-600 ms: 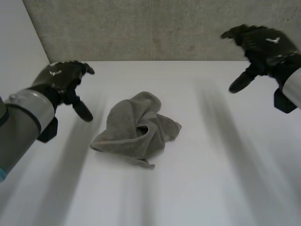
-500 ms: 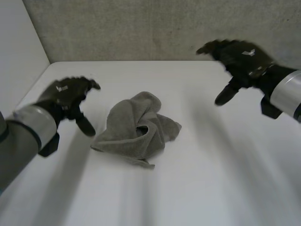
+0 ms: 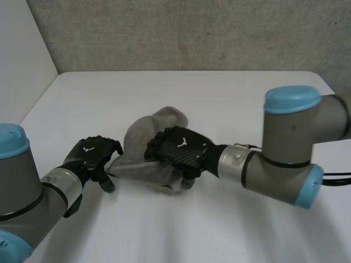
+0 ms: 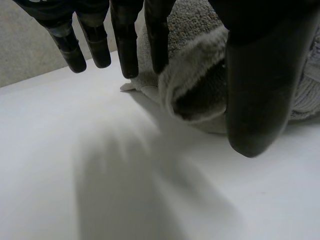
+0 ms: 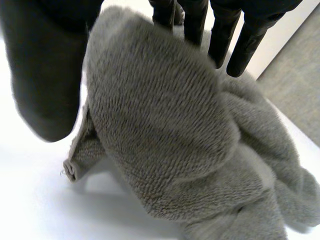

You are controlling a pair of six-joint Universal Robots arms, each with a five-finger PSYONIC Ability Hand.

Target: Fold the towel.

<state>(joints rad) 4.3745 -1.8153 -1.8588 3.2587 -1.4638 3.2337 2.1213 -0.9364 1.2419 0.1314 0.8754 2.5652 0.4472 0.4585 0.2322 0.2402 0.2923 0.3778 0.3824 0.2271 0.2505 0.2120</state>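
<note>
A grey towel (image 3: 138, 136) lies crumpled in a heap on the white table (image 3: 230, 98). My left hand (image 3: 92, 155) rests low at the heap's left edge, open. In the left wrist view a rolled fold of the towel (image 4: 197, 82) lies between its thumb (image 4: 260, 75) and straight fingers, not pinched. My right hand (image 3: 178, 149) hovers over the middle and near side of the heap, open. In the right wrist view the towel (image 5: 165, 135) bulges under the palm of the right hand (image 5: 47, 75), its fingers straight above the cloth. A hemmed corner (image 5: 72, 167) pokes out by the thumb.
A grey wall (image 3: 181, 33) backs the table, and a white side wall (image 3: 22, 55) stands at the left. The right arm's elbow (image 3: 293, 148) reaches across the table's right half.
Both hands have dropped from raised positions at the sides and come in to the towel. The left is now at its left edge, the right over its middle.
</note>
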